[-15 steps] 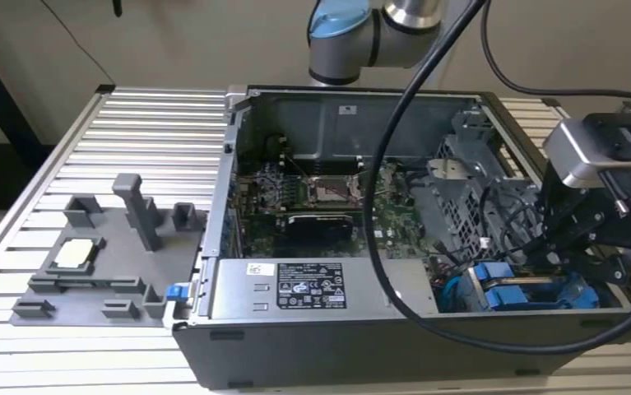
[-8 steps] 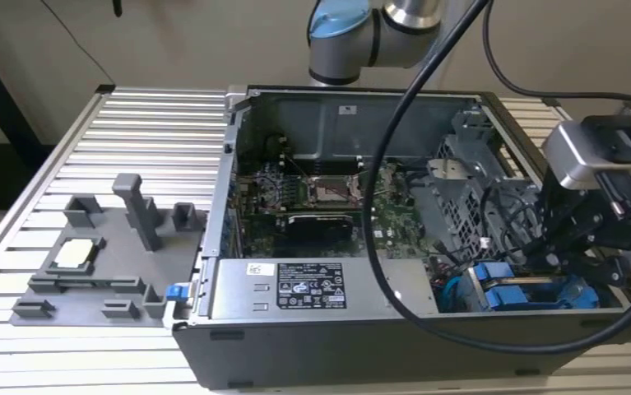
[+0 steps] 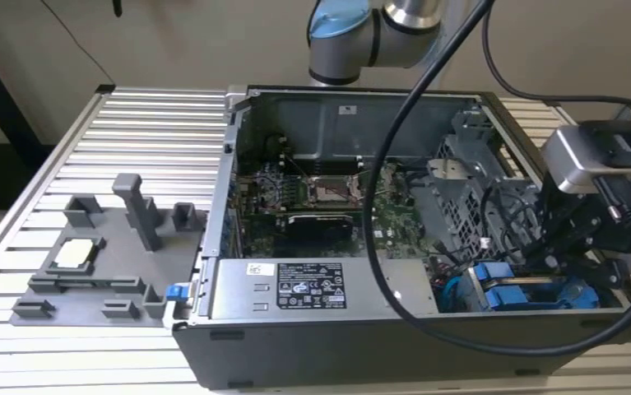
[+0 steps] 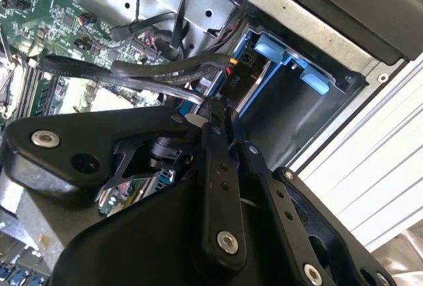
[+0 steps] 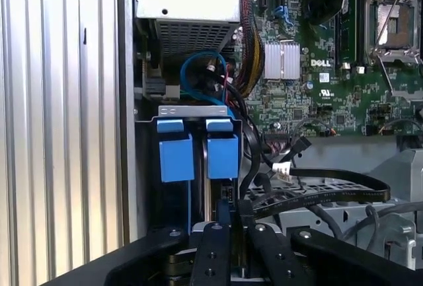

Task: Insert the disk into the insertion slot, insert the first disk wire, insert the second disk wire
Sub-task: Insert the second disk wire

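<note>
In the exterior view my gripper [image 3: 565, 262] reaches down into the open computer case at its near corner, on the exterior view's right. Both wrist views show the fingers closed together on the black plug of a disk wire [image 4: 236, 74]. The gripper [image 4: 217, 113] presses that plug against the end of the disk [image 5: 222, 156]. The disk sits in its blue carrier inside the insertion slot [image 5: 192, 109], a grey cage with blue rails [image 4: 291, 117]. A second blue-tabbed carrier [image 5: 176, 157] lies beside it. A flat black wire [image 5: 330, 195] trails away from the gripper [image 5: 229, 214].
The motherboard [image 3: 315, 197] and the labelled power supply [image 3: 309, 288] occupy the case. A perforated grey bracket [image 3: 458, 197] and loose cables crowd the space above the bay. A thick black cable [image 3: 387, 247] drapes across the case. A grey fixture [image 3: 95, 255] stands on the ribbed table on the exterior view's left.
</note>
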You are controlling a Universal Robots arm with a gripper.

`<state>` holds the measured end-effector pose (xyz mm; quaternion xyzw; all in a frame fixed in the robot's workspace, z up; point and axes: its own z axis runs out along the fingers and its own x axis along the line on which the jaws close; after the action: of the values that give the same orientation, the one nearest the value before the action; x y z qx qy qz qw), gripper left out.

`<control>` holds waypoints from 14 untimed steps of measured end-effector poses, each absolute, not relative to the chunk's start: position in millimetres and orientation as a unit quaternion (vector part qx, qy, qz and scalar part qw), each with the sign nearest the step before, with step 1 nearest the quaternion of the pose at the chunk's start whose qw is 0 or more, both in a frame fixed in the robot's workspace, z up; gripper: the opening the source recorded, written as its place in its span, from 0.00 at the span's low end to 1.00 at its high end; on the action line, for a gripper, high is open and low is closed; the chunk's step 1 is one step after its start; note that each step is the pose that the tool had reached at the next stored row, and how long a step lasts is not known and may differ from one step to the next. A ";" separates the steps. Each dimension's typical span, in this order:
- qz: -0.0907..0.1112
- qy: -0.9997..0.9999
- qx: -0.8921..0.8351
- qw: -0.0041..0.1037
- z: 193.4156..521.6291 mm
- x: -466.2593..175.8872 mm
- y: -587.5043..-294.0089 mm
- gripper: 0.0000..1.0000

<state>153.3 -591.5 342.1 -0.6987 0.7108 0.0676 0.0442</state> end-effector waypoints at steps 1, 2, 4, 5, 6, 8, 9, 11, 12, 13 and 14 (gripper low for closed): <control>0.068 0.711 -0.699 0.044 341.8 153.4 -591.5 0.16; 0.068 0.711 -0.699 0.044 341.4 153.4 -591.5 0.16; 0.068 0.711 -0.699 0.044 340.9 153.5 -591.5 0.16; 0.068 0.710 -0.699 0.044 340.7 153.7 -591.5 0.16; 0.068 0.710 -0.699 0.044 340.5 154.0 -591.5 0.16; 0.069 0.710 -0.700 0.045 340.2 154.6 -591.5 0.16; 0.069 0.709 -0.700 0.045 339.9 154.9 -591.5 0.16; 0.069 0.709 -0.700 0.046 339.7 155.3 -591.5 0.16; 0.070 0.709 -0.701 0.046 339.8 155.5 -591.6 0.16; 0.070 0.709 -0.701 0.046 339.6 155.7 -591.5 0.16; 0.070 0.708 -0.701 0.046 339.2 155.8 -591.5 0.16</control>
<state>155.8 -591.5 339.2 -0.7008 0.7085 0.0699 0.0461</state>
